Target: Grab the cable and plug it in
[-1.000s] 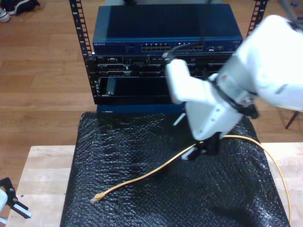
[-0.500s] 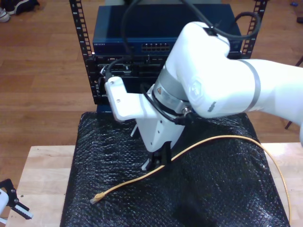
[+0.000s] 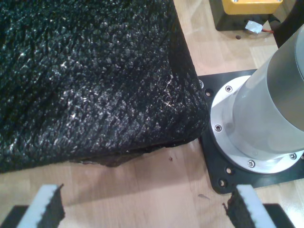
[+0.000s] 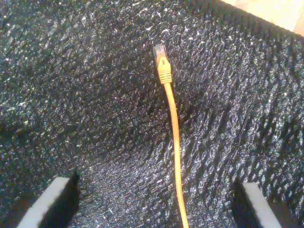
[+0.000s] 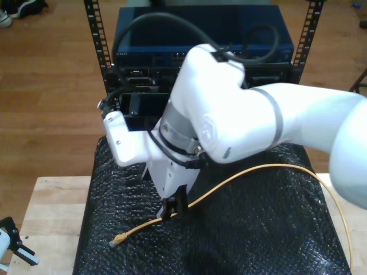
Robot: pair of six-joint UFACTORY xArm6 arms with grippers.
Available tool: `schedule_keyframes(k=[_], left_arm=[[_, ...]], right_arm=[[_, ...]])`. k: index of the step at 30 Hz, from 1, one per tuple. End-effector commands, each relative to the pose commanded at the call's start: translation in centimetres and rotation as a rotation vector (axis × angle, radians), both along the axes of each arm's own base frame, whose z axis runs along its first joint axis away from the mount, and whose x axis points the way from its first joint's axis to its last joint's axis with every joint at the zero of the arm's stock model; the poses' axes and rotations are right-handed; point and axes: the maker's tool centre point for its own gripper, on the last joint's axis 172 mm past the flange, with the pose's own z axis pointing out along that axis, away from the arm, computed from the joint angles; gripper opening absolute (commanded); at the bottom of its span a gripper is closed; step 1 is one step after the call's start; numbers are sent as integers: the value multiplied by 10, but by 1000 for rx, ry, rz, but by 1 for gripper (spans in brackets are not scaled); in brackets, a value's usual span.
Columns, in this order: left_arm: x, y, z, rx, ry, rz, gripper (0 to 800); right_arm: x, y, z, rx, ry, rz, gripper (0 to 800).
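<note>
My second gripper (image 4: pixel 156 202) points down from its bent white arm, pads wide apart, straddling the thin yellow-orange cable (image 4: pixel 175 142) on the black bubble-wrap mat (image 4: pixel 85 95). My first gripper (image 3: pixel 142 209) hangs open over the light wooden table (image 3: pixel 152 190).

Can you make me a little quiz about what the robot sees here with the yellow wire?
1. True or false: my second hand is already squeezing the cable.
2. What does the cable's plug lie on? A) bare wood B) the black bumpy mat C) a metal tray
3. Fill in: in the exterior view, behind the mat stands a rack with a ____ network switch on top.

Key:
1. False. The hand is open, its pads on either side of the cable and apart from it.
2. B.
3. Blue.
</note>
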Motion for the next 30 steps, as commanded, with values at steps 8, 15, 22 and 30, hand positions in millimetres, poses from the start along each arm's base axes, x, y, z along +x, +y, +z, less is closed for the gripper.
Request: schedule_keyframes(k=[8, 15, 22, 30], left_arm=[[1, -1, -6, -5, 20, 22, 800], [-2, -4, -18, -6, 30, 34, 800], [-4, -11, -24, -9, 42, 27, 800], [-8, -15, -28, -19, 55, 27, 800]], right_arm=[[-14, 25, -29, -48, 21, 44, 789], [-12, 19, -73, -147, 13, 60, 789], [-5, 32, -88, -133, -10, 64, 778], [-14, 47, -106, -153, -7, 105, 753]])
